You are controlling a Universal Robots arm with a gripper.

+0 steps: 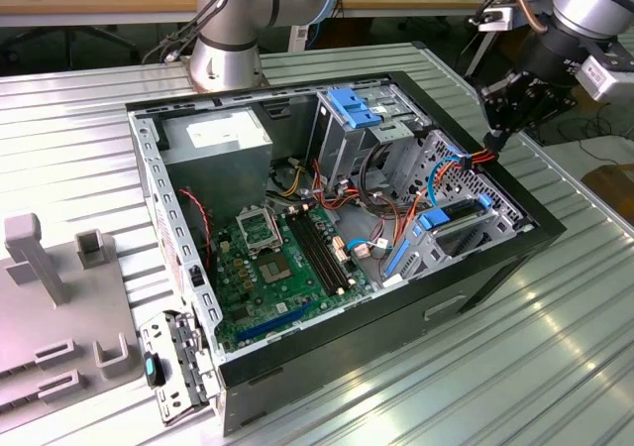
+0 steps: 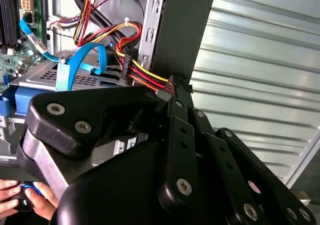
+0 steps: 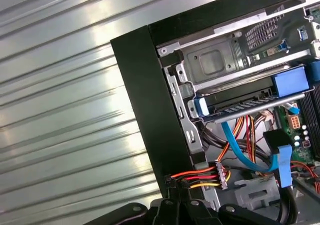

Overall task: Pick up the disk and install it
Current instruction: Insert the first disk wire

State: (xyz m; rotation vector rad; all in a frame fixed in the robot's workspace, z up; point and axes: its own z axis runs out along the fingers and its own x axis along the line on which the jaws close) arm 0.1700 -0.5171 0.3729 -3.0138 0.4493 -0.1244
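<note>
Ribbed silver metal table (image 1: 555, 347) carries the open black computer case (image 1: 495, 268), and my claw (image 1: 492, 139) hangs at its rim. My fingertips (image 3: 176, 185) look pressed together on the red, orange and yellow power cable (image 3: 197, 177), I think to pull it aside from the bay. The grey metal disk in its blue plastic carrier (image 1: 456, 216) lies in that low bay, near below me. A blue flat data cable (image 3: 250, 155) and the green motherboard (image 1: 277, 268) crowd this corner.
</note>
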